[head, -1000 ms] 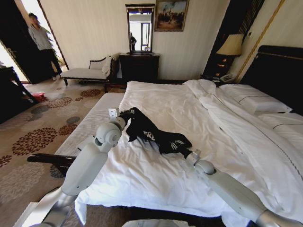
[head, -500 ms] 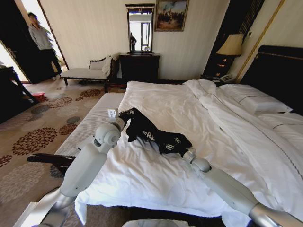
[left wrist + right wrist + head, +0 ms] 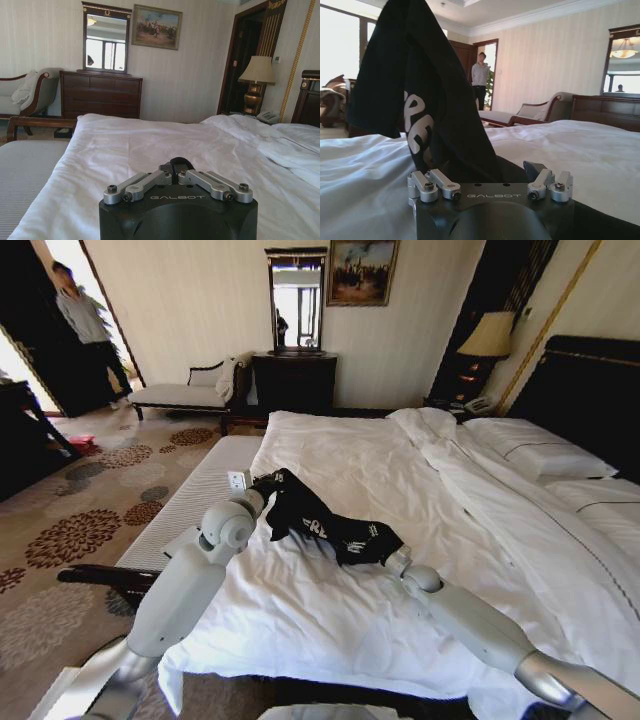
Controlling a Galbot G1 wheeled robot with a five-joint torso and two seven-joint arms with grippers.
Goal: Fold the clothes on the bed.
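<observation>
A black T-shirt (image 3: pixel 318 522) with white lettering lies bunched on the white bed (image 3: pixel 380 475), near its left side. My left gripper (image 3: pixel 262 484) is shut on the shirt's far end, and a pinch of black cloth shows between its closed tips (image 3: pixel 176 166). At the shirt's near end my right gripper (image 3: pixel 391 558) stands open. In the right wrist view the T-shirt (image 3: pixel 415 95) rises like a tent straight out of the right gripper (image 3: pixel 490 174), with fabric lying between its spread fingers (image 3: pixel 536 169).
A grey striped bench (image 3: pixel 190 505) runs along the bed's left edge under my left arm. Rumpled duvet and pillows (image 3: pixel 535 452) fill the right side by the dark headboard (image 3: pixel 590 390). A chaise (image 3: pixel 185 392), dresser (image 3: pixel 293 380) and lamp (image 3: pixel 487 335) stand against the far wall.
My right gripper has moved a little at the shirt's near end. The left arm and its end of the shirt have barely moved.
</observation>
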